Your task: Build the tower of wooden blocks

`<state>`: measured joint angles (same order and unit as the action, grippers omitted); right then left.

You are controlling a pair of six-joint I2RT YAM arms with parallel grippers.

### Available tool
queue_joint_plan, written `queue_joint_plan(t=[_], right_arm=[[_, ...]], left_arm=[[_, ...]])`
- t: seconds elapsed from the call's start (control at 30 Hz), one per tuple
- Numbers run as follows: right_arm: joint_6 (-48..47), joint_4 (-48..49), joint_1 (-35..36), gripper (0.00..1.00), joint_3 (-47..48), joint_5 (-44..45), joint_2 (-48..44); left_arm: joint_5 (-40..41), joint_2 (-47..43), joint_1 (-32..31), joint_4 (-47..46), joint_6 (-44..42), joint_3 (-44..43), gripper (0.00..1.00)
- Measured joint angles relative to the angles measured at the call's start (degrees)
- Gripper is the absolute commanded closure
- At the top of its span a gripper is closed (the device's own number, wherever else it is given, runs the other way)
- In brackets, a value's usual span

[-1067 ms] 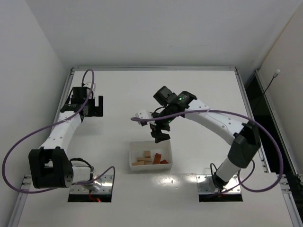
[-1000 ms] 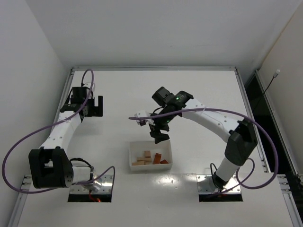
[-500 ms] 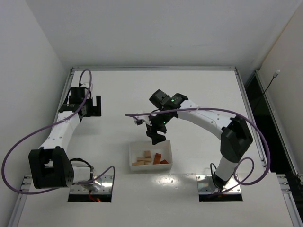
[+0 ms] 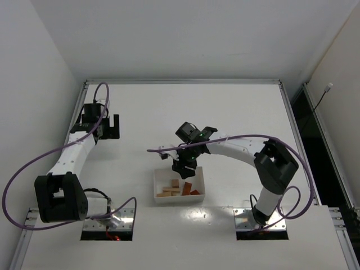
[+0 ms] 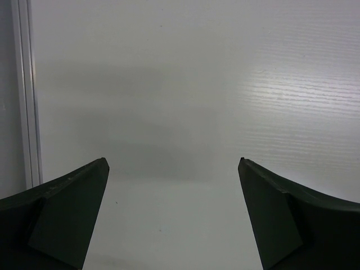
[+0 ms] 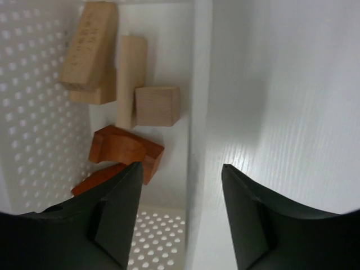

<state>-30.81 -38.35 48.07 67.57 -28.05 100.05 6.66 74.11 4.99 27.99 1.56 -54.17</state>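
Note:
No wood block tower shows in any view; the blocks lie loose in the white tray (image 4: 158, 181). In the right wrist view, tan pieces (image 6: 90, 45), a tan cube (image 6: 157, 106) and reddish-brown pieces (image 6: 125, 149) lie in the tray (image 6: 194, 67). They also show in the top view (image 4: 177, 188). My right gripper (image 4: 184, 169) is open and empty above the tray's far edge. In its wrist view the right gripper (image 6: 183, 174) has one finger over the tray and the other over the table. My left gripper (image 4: 109, 126) is open and empty at the far left over bare table; it also shows in the left wrist view (image 5: 173, 163).
The table's raised rail (image 5: 22, 84) runs close to the left gripper's left side. The tray has perforated walls (image 6: 34, 112). A purple cable (image 4: 163, 149) loops from the right arm above the tray. The arm bases (image 4: 107, 216) stand at the near edge.
My right arm has swung toward the near edge and lowered, bringing its open gripper from beyond the tray to over the tray's far edge. The left arm has not moved.

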Motion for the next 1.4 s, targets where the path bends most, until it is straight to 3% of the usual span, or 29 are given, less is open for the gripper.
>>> queue_joint_plan(t=[0.07, 0.17, 0.2, 0.37, 0.53, 0.63, 0.8, 1.03, 1.2, 1.4], right_arm=[[1.0, 2.4, -0.1, 0.54, -1.1, 1.5, 0.4], [2.4, 5.7, -0.5, 0.93, -2.3, 4.1, 1.2], [3.1, 6.4, -0.6, 1.00, -2.8, 4.5, 1.3], [4.9, 9.7, -1.0, 1.00, -3.2, 7.8, 1.1], [7.0, 13.6, -1.1, 1.00, -4.1, 16.9, -0.7], [7.9, 17.1, -1.1, 1.00, -4.1, 25.4, -3.0], [6.6, 29.8, -1.1, 1.00, -3.7, 47.6, -2.6], [-7.3, 52.1, -1.9, 1.00, 1.1, 70.0, 7.6], [-19.1, 64.1, -0.8, 1.00, 0.3, 73.9, 10.2], [-37.0, 86.7, 1.2, 1.00, -7.3, 74.3, 10.7]], left_arm=[[0.2, 0.0, 0.0, 0.0, 0.0, 0.0, 0.00], [0.4, 0.1, 0.0, 0.0, 0.0, 0.0, 0.00], [0.4, 0.1, 0.0, 0.0, -0.1, 0.0, 0.00], [0.6, 0.9, 0.0, -0.3, -0.2, 0.0, 0.00], [0.7, 2.0, 0.0, -0.5, 0.4, 0.0, 0.00], [1.9, 2.6, 0.0, -0.5, 2.3, -0.6, 0.00], [5.5, 7.1, 0.0, 1.2, 5.3, -6.3, 0.00], [8.9, 9.8, 0.0, 3.7, 7.1, -9.8, 0.00], [9.5, 9.8, 0.8, 4.2, 7.8, -9.8, 0.00], [9.4, 9.6, 2.9, 4.4, 8.0, -9.2, 0.00]])
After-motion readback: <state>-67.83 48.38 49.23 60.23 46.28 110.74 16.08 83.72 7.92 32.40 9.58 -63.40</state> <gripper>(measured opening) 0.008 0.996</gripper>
